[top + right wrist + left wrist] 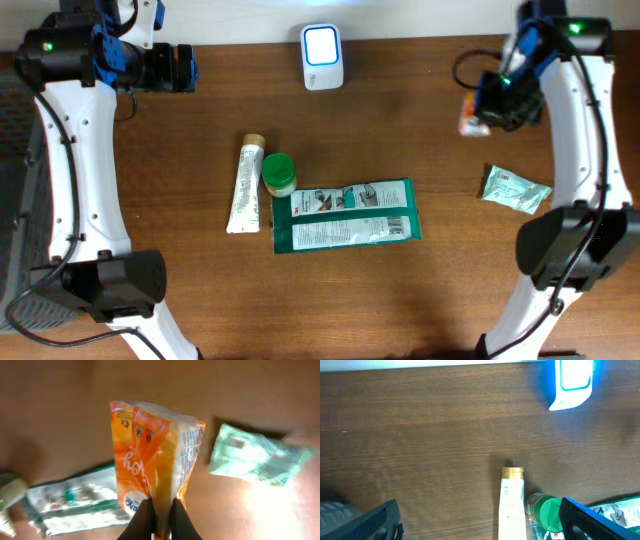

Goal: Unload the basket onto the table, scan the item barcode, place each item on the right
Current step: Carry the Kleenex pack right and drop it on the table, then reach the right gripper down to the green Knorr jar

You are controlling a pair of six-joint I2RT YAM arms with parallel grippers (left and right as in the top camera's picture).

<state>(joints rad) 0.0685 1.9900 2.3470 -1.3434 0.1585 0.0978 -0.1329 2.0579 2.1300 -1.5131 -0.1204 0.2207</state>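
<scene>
An orange and white snack packet (152,455) hangs upright in the right wrist view, pinched at its lower edge by my right gripper (161,510), which is shut on it. From overhead the packet (471,117) shows at the far right of the table beside the right gripper (492,103). The white barcode scanner (322,55) with a blue-lit face stands at the back centre, well to the left of the packet; it also shows as the scanner (572,382) in the left wrist view. My left gripper (480,525) stands wide open over bare wood, holding nothing.
A white tube with a gold cap (244,185), a green-lidded jar (279,173) and a flat green pack (345,215) lie mid-table. A pale green sachet (515,190) lies at the right, below the held packet.
</scene>
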